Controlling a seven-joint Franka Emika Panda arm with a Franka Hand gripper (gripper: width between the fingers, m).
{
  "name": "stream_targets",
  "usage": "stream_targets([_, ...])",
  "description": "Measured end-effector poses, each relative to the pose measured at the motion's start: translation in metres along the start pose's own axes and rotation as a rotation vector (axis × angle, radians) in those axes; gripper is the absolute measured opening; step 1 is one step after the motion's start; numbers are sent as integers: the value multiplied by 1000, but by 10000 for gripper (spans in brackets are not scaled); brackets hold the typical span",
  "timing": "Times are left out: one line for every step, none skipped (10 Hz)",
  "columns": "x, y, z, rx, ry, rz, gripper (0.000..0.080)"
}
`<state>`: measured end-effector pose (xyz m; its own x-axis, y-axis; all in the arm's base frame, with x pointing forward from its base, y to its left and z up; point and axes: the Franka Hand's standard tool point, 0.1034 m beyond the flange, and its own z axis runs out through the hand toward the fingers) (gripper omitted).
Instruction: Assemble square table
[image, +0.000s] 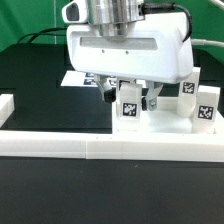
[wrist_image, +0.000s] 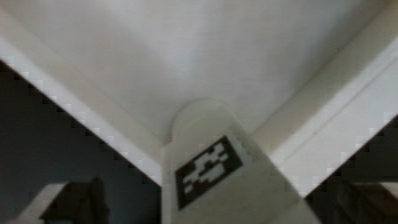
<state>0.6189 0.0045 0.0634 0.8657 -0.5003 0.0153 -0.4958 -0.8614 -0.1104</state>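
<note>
The square table's white slab (image: 165, 122) lies flat behind the border wall. In the wrist view it fills the picture as a pale surface (wrist_image: 196, 50). A white leg block (image: 129, 108) with a black-and-white tag stands upright on the slab, and it also shows in the wrist view (wrist_image: 214, 165). My gripper (image: 129, 97) hangs straight over this leg, one dark finger on each side. In the wrist view (wrist_image: 217, 208) dark gaps show between the fingers (wrist_image: 71, 200) and the leg, so the jaws are open around it. Two more tagged leg blocks (image: 187, 88) (image: 206, 110) stand at the exterior view's right.
A long low white border wall (image: 100, 150) runs across the front, with a short piece (image: 6, 104) at the exterior view's left. The marker board (image: 78, 78) lies behind the gripper on the black table. Cables run along the back.
</note>
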Motion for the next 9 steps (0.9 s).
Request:
stream_targets([-2, -5, 0, -31, 4, -200, 649])
stream_targets([-3, -9, 0, -59, 8, -392, 649])
stream_targets([1, -4, -1, -58, 20, -457, 649])
stream_targets([2, -3, -1, -59, 22, -418, 649])
stream_targets([1, -3, -1, -59, 22, -419, 552])
stream_targets([2, -3, -1, -59, 22, -417, 385])
stream_targets([1, -3, 0, -55, 24, -333, 385])
stream_targets([1, -3, 0, -54, 25, -290, 288])
stream_targets([1, -4, 0, -53, 26, -220, 288])
